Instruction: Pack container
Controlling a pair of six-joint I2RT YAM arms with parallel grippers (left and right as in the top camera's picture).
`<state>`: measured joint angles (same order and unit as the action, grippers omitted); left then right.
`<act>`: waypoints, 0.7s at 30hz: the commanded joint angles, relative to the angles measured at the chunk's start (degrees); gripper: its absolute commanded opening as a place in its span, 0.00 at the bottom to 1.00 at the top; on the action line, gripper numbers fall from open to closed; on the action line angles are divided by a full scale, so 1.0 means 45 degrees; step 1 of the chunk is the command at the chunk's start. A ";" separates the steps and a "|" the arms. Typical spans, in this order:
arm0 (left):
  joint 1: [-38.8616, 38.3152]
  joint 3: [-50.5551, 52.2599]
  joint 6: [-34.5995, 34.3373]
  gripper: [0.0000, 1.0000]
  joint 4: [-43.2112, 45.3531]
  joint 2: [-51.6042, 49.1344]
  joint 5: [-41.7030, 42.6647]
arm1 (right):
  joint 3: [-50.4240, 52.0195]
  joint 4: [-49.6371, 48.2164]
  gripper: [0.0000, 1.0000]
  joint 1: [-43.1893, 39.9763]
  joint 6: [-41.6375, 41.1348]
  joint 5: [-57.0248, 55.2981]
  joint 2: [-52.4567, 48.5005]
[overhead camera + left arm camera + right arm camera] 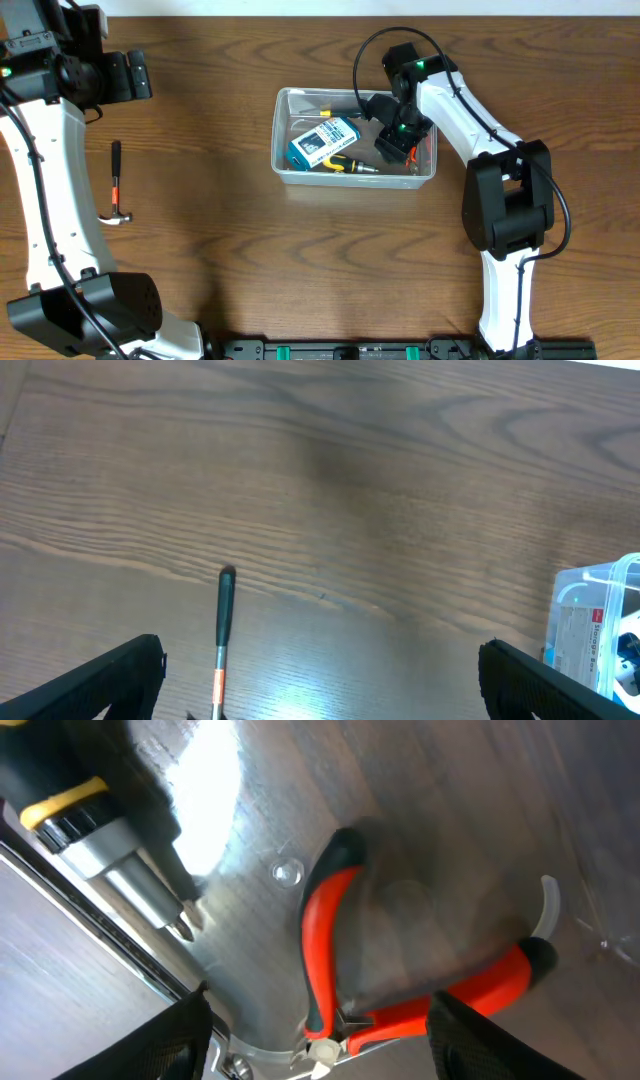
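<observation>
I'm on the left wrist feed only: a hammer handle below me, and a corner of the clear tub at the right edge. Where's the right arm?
Observer: The right gripper is down inside the container, at its right end.
Operator: Is it holding anything?
Observer: It doesn't look so. Its jaws are wide open, and red-handled pliers lie on the container floor between the fingers.
Operator: Is anything else in there besides the box I can glimpse?
Observer: At least a yellow-and-black screwdriver, lying by the near wall in front of the blue-and-white box.
</observation>
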<state>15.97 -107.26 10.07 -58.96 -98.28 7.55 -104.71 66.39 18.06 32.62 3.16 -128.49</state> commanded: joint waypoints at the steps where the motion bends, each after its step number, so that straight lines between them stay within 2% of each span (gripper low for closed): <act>1: -0.0005 0.0097 -0.0165 0.98 -0.0029 -0.0044 0.0097 | -0.0078 0.0063 0.70 -0.0092 -0.0073 -0.0034 0.0146; 6: -0.0005 0.0097 0.0005 0.98 -0.0068 -0.0044 0.0092 | -0.0748 0.0151 0.71 0.0083 -0.0049 -0.0029 0.1520; 12: 0.0000 0.0097 0.0884 0.98 -0.0432 -0.0034 0.0078 | -0.2594 0.0068 0.74 -0.0102 -0.0865 -0.0520 0.4624; 13: 0.0000 0.0097 0.1059 0.98 -0.0559 -0.0034 0.0078 | -0.2895 -0.0019 0.79 -0.0364 -0.1370 -0.0879 0.5197; 15: 0.0112 0.0097 0.1749 0.98 -0.1010 -0.0034 -0.0049 | -0.3230 -0.0253 0.99 -0.1132 -0.2584 -0.1438 0.6198; 18: 0.0753 0.0136 0.1802 0.98 -0.1219 -0.0044 -0.1083 | -0.3269 -0.0175 0.99 -0.3026 -0.4425 -0.1399 0.7465; 21: 0.1953 0.0199 0.1783 0.98 -0.1171 -0.0044 -0.0831 | -0.3269 0.0641 0.99 -0.5270 -0.5100 -0.1219 0.8014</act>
<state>20.03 -107.24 16.62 -64.16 -98.28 5.45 -120.62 66.70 1.06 17.50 -1.06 -91.55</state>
